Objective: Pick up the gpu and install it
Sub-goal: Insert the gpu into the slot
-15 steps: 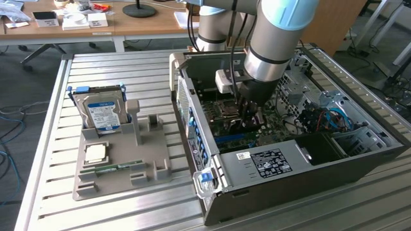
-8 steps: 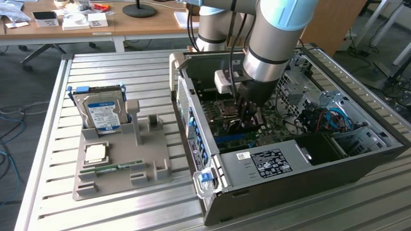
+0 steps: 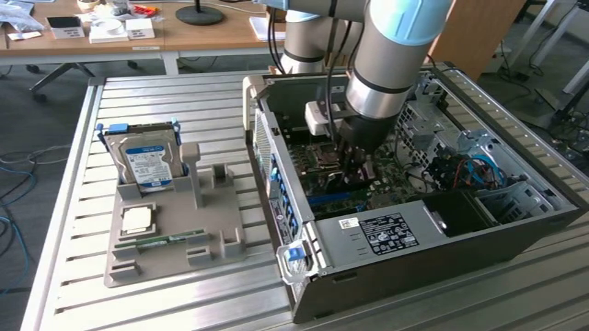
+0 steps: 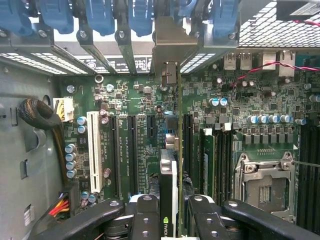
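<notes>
1. Grip: the hand is pinching the gpu by its two faces. The card stands on edge between the fingers.
2. Location: the gpu is inside the case, over the motherboard. Its bracket end reaches toward the rear wall, below the blue clips. Whether its contact edge has entered a slot cannot be told.
3. Step in hand (judged): seating the card.
   - Keep the card upright and parallel to the black slots.
   - Press straight toward the board, evenly along the card's length.
   - Avoid tilt, which would likely jam the contacts or catch the bracket on the rear wall.
4. Obstructions:
   - The memory slots lie just beside the card on one side and the black slots on the other, so the fingers have little room.
   - The cpu socket lies beyond the memory slots.
   - The cable bundle sits by the case wall, well apart.
5. Surroundings:
   - The case lies by the tabletop edge at the exterior view's right.
   - Near the opposite edge, a grey holder carries a hard drive, a chip and a memory stick. All are well apart from the hand.
</notes>
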